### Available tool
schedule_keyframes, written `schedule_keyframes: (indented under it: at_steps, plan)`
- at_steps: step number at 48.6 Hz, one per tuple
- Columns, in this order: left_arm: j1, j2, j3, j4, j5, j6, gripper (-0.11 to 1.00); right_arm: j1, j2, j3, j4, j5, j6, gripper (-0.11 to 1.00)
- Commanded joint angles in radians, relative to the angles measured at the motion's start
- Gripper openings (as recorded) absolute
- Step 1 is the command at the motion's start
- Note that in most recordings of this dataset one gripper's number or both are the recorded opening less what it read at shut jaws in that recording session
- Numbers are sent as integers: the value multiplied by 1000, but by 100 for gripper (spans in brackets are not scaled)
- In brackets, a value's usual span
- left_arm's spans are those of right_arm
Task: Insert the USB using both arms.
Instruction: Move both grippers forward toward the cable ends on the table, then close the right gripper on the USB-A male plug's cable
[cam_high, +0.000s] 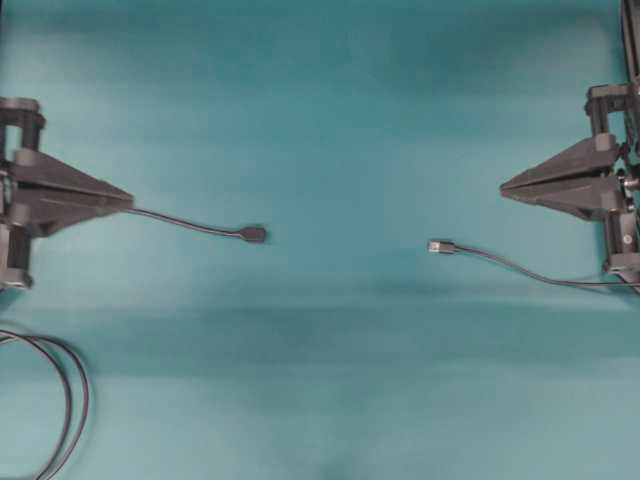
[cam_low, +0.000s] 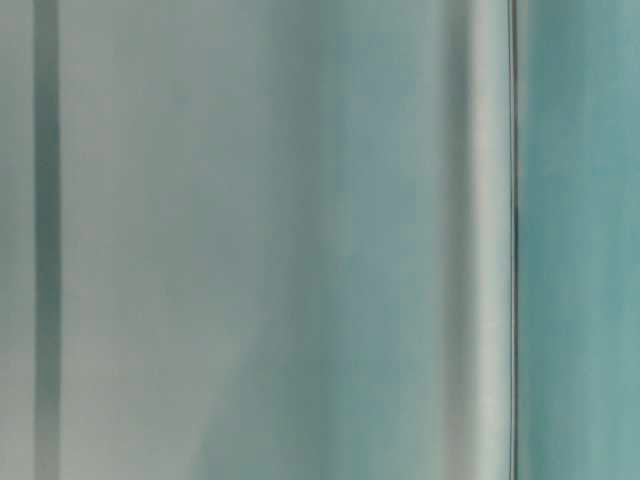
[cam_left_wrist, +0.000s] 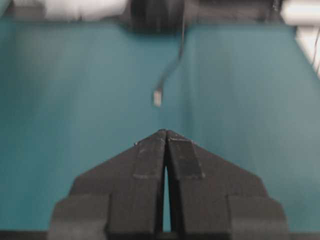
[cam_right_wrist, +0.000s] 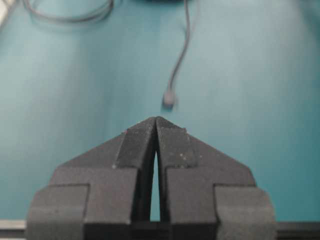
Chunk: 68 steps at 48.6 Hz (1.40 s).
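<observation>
The USB (cam_high: 441, 246) lies right of the table's middle, its silvery tip pointing left and its thin cable running off to the right edge. In the left wrist view the USB (cam_left_wrist: 157, 97) is a small pale tip ahead of my shut fingers. The black socket end (cam_high: 256, 234) lies left of centre; its cable passes under my left gripper (cam_high: 130, 200). The right wrist view has the socket end (cam_right_wrist: 169, 98) just beyond the fingertips. My left gripper (cam_left_wrist: 165, 131) and right gripper (cam_high: 503, 185) (cam_right_wrist: 156, 119) are both shut and empty, at opposite table edges, tips facing each other.
A looped double black cable (cam_high: 70, 400) curls at the front left corner, and shows as the loop (cam_right_wrist: 65, 15) at the top left of the right wrist view. The teal table (cam_high: 340, 380) lies between the two connectors. The table-level view is only a teal and grey blur.
</observation>
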Motion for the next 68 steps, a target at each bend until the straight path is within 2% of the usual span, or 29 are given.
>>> schedule_keyframes:
  at_steps: [1, 8, 16, 20, 28, 31, 38, 41, 45, 51, 53, 61, 68]
  plan:
    - [6, 46, -49, -2, 78, 0, 0, -3, 48, -48, -3, 66, 9, 0]
    - [15, 103, -64, -2, 141, 9, 1, -2, 141, -64, -3, 127, 23, 0]
    - [23, 153, -77, -2, 149, 44, 10, -3, 196, -64, -3, 135, 28, 0]
    - [28, 179, -81, -2, 149, 49, 25, -3, 206, -63, -3, 149, 40, 0]
    - [40, 225, -81, -2, 146, 52, 72, -3, 233, -61, -3, 189, 101, 0]
    - [44, 241, -80, -2, 144, 60, 83, -3, 249, -60, -3, 193, 109, 0]
    - [49, 275, -80, -2, 137, 92, 81, -3, 284, -61, -3, 193, 117, 1]
    - [49, 291, -84, -2, 130, 109, 81, -3, 304, -64, -3, 193, 121, 4]
    - [51, 310, -86, -2, 124, 120, 81, -3, 334, -64, -3, 193, 137, 21]
    - [51, 333, -83, -2, 114, 127, 81, -3, 387, -64, -3, 193, 163, 57]
    - [52, 342, -81, -2, 110, 127, 81, -3, 402, -64, -3, 192, 166, 65]
    - [54, 379, -86, -2, 107, 126, 81, -3, 462, -64, -3, 190, 169, 56]
    - [55, 422, -94, -2, 107, 127, 81, -2, 511, -77, -3, 190, 173, 56]
